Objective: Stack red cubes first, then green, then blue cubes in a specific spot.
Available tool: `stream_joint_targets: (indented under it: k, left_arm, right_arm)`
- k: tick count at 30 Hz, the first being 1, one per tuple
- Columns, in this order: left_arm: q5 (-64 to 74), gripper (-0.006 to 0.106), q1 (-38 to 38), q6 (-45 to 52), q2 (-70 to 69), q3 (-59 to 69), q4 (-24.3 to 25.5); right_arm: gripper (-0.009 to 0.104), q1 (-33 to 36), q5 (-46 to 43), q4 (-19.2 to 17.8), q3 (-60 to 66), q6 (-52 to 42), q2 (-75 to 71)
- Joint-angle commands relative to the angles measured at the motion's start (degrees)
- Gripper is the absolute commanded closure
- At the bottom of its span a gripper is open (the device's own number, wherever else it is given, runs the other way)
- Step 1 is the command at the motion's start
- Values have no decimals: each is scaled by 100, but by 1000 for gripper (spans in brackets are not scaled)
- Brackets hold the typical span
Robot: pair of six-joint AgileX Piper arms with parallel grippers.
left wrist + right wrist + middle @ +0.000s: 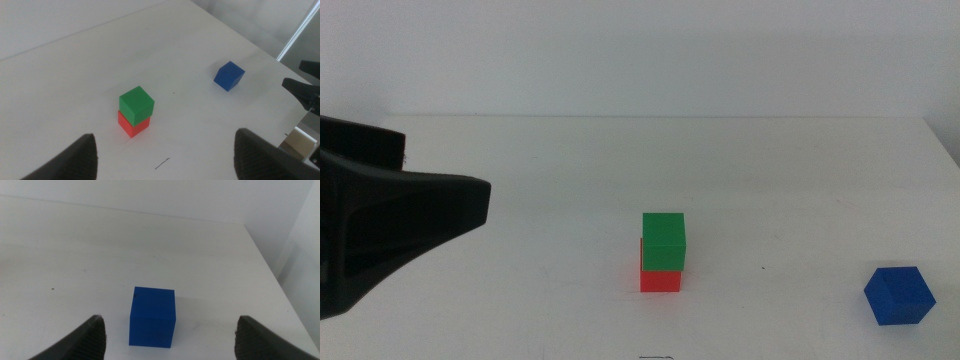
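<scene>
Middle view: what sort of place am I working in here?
Probably a lab or test bench, not a home: a bare white tabletop against a plain wall, holding only a green cube on a red cube and a blue cube apart.

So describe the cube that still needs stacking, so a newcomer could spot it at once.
On the white table, a two-cube stack stands near the middle: the green cube on the red cube. Look toward the table's right front corner: the blue cube sits alone there, flat on the tabletop, turned askew, the partly open right gripper still clear of it.
</scene>
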Motion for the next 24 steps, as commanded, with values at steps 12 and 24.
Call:
stream_joint_targets:
  k: [12, 24]
  left_arm:
    - [-400, 7, 0, -70, -5, -127, -143]
    - [-400, 7, 0, -70, -5, -127, -143]
  right_arm:
    - [29, -36, 1622, 1, -2628, -32, 1738]
    - [29, -36, 4335, -46, -5295, 1222, 5185]
